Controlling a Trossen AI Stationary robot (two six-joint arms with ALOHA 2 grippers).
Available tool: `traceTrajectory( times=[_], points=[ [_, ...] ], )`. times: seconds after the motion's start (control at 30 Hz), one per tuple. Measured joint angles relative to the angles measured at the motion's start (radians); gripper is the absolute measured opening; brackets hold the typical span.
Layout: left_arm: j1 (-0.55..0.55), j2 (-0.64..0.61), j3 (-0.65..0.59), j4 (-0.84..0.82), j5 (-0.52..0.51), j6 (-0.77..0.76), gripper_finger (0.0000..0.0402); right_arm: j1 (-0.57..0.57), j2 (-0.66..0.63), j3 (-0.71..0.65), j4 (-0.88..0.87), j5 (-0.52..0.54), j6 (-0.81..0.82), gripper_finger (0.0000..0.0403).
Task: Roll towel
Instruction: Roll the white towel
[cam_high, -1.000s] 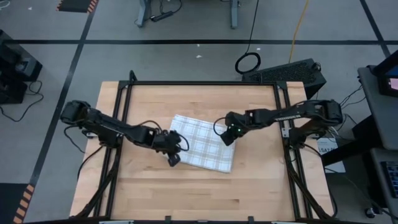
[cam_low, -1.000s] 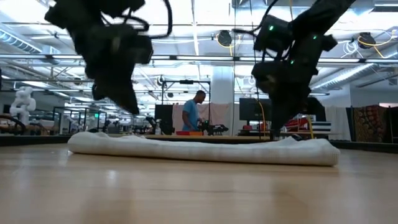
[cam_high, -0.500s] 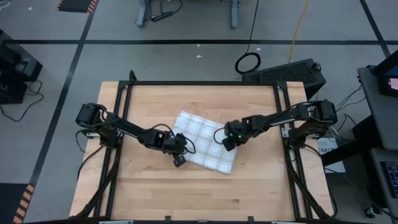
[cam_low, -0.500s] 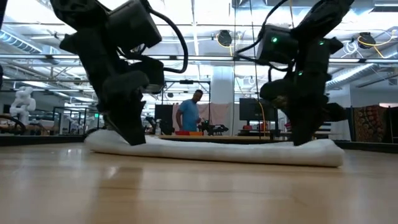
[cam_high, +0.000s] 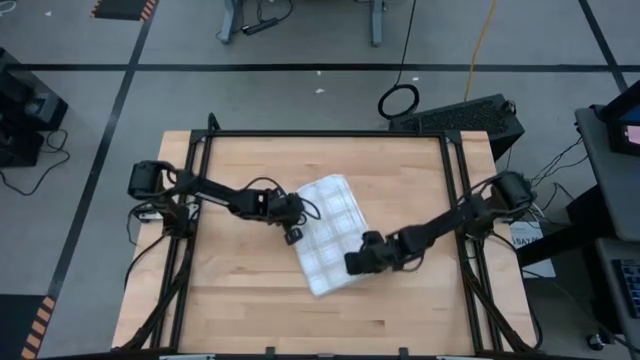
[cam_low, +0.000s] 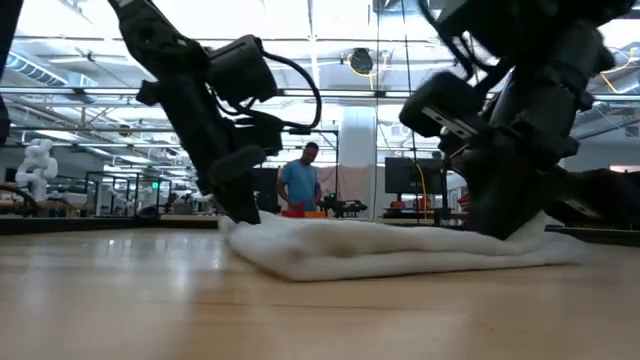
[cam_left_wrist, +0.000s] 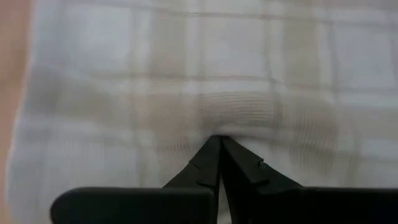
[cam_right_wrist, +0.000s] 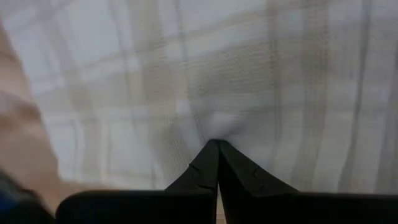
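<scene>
Pinching the towel (cam_high: 333, 232) at opposite edges, both grippers have their fingers pressed together on the cloth. The left gripper (cam_high: 292, 234) grips its left edge, the right gripper (cam_high: 352, 264) its edge nearer the table's (cam_high: 250, 300) front. Folded and checked, the towel lies slanted around the table's middle, bunched where the fingertips (cam_left_wrist: 219, 149) bite.

Grey floor (cam_high: 300, 40), black tape lines; person (cam_low: 298, 185) behind.

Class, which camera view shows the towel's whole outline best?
The high view: the towel lies partly covered by the grippers on the table. The low view shows only its bunched near edge. Both wrist views show close-up plaid cloth, no outline.
</scene>
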Motion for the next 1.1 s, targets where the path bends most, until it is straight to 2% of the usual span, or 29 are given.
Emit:
traceTrajectory(
  times=[0.07,0.17,0.33,0.43,0.57,0.77,0.83,0.93,1.1],
  points=[
    [0.028,0.002,0.001,0.036,0.0,0.034,0.0018,0.027,0.03,0.015,0.057,0.039,0.064,0.0],
    [0.075,0.0,0.025,0.016,0.005,0.039,0.0018,0.046,0.052,0.058,0.05,0.087,0.082,0.0],
    [0.138,-0.073,0.087,-0.114,0.115,0.033,0.0018,0.019,0.012,0.081,0.021,0.081,-0.064,0.0],
    [0.138,-0.143,0.097,-0.119,0.189,0.029,0.0018,-0.016,-0.051,0.082,-0.062,0.037,-0.212,0.0],
    [0.095,-0.199,0.096,-0.121,0.255,-0.022,0.0018,-0.066,-0.145,0.083,-0.202,-0.012,-0.497,0.0],
    [-0.038,-0.166,0.073,-0.1,0.289,-0.097,0.0018,-0.093,-0.238,0.083,-0.26,-0.025,-1.105,0.0],
    [-0.085,-0.16,0.07,-0.1,0.289,-0.118,0.0018,-0.093,-0.247,0.082,-0.277,-0.03,-1.252,0.0],
    [-0.142,-0.157,0.072,-0.05,0.271,-0.16,0.0018,-0.098,-0.244,0.078,-0.264,-0.05,-1.379,0.0],
    [-0.213,-0.12,0.072,-0.004,0.14,-0.146,0.0018,-0.099,-0.209,0.009,-0.137,-0.051,-1.382,0.0]
  ],
)
